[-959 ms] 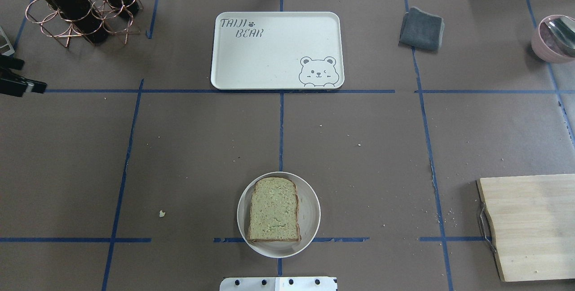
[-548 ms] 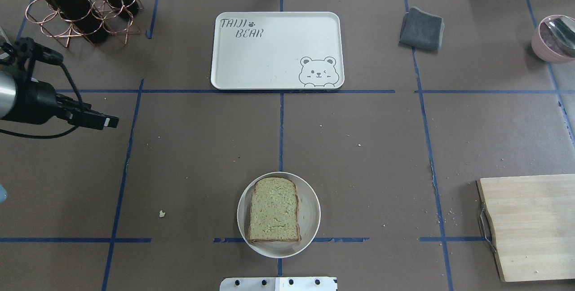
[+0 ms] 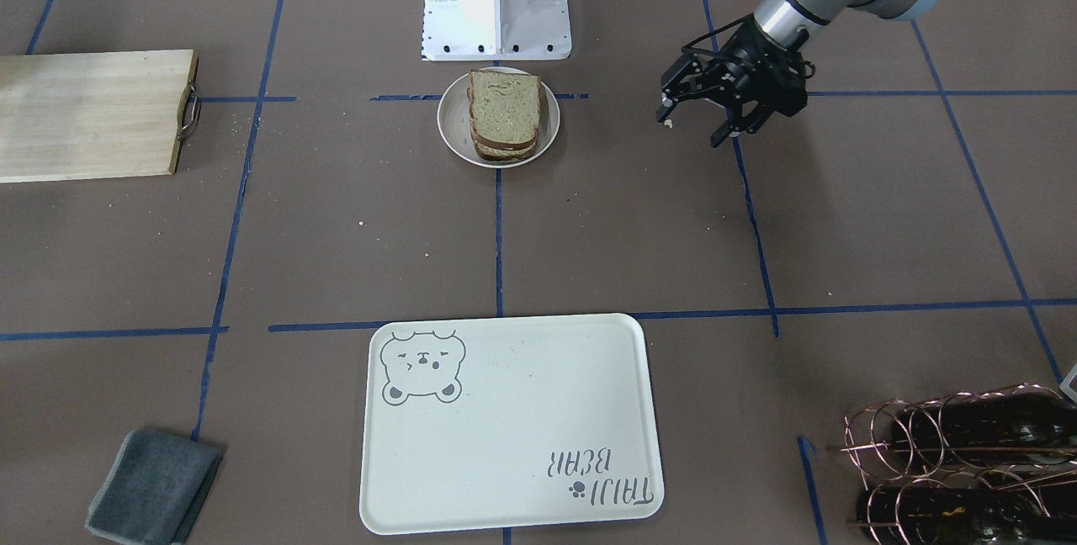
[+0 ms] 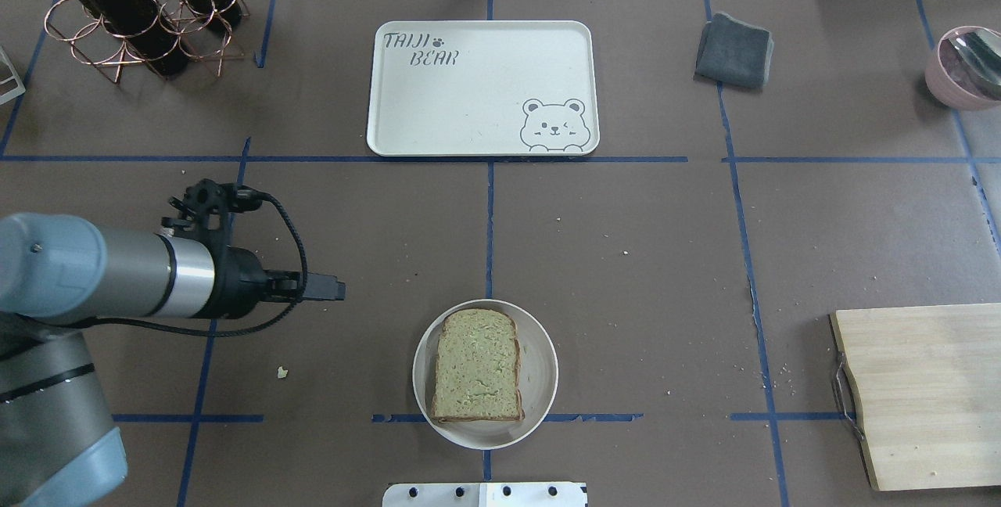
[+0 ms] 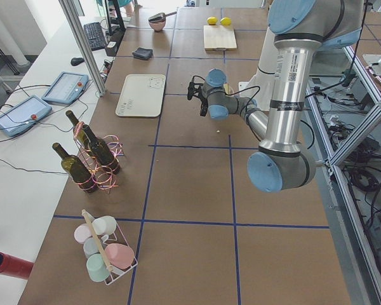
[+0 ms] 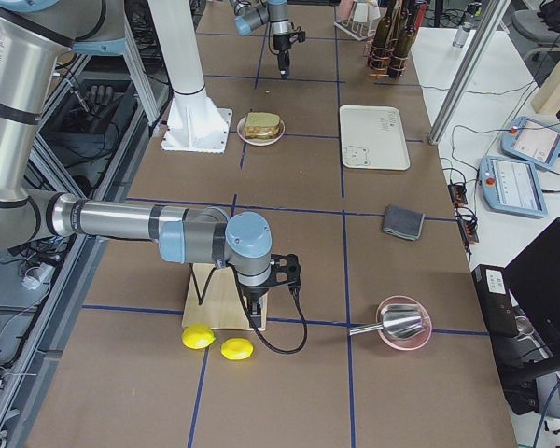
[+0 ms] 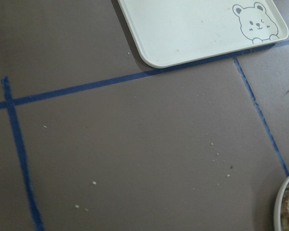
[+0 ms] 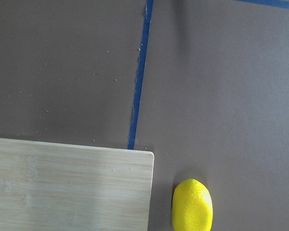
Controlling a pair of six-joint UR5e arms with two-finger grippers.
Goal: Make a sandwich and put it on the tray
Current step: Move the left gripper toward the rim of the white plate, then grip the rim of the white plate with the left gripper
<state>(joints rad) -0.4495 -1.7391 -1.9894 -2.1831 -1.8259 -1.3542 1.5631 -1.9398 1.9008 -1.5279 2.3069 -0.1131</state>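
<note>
Your left gripper (image 3: 692,128) hangs with fingers spread, holding nothing, above the table (image 4: 626,257) left of the plate (image 4: 539,382); a crumb (image 4: 282,372) lies close by. The sandwich (image 4: 477,366) sits stacked on that plate, near centre, and what lies between its slices cannot be made out. The tray (image 4: 469,100) lies well apart at far centre, a bottle rack (image 4: 133,14) far left, a cloth (image 4: 735,49) far right. Your right gripper (image 6: 260,312) hovers over the board (image 4: 923,390), near right, beside two lemons (image 6: 199,337); whether it is open you cannot tell. Half a second ago the left gripper was farther left.
</note>
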